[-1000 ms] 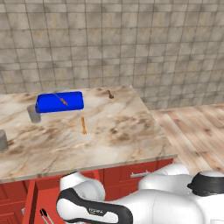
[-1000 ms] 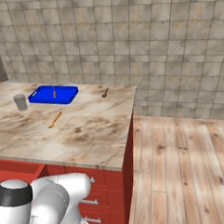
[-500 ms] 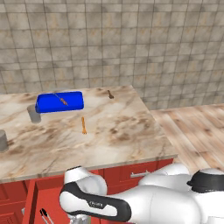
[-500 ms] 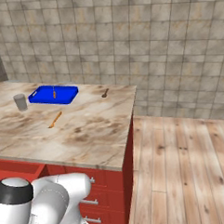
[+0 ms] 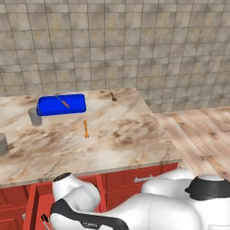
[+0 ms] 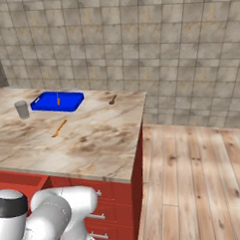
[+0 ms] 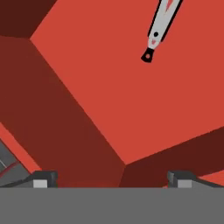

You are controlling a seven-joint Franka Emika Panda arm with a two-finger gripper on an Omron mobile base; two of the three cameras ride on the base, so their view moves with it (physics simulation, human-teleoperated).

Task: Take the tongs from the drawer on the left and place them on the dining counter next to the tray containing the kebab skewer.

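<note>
The hand view looks down into the open red drawer (image 7: 105, 92). The silver-grey tongs (image 7: 161, 25) lie on its floor at the upper right, black end (image 7: 148, 55) pointing towards me. My gripper (image 7: 112, 179) is open above the drawer's inner corner, well short of the tongs, with nothing between its fingertips (image 7: 43, 178). On the dining counter (image 5: 112, 139) the blue tray (image 5: 61, 104) holds the kebab skewer (image 5: 63, 103). The right base view also has the tray (image 6: 57, 101), the skewer (image 6: 58, 100) and the pulled-out drawer (image 6: 23, 180) under the counter edge.
A small orange utensil (image 5: 85, 128) lies in front of the tray and a brown wooden spoon (image 5: 113, 96) at the counter's back right. Two grey cups (image 5: 34, 117) (image 5: 2, 144) stand at the left. Wooden floor (image 6: 195, 178) lies to the right. Tiled wall behind.
The arm's white elbow has shifted a little to the left and up over the open drawer. Nothing on the counter has moved.
</note>
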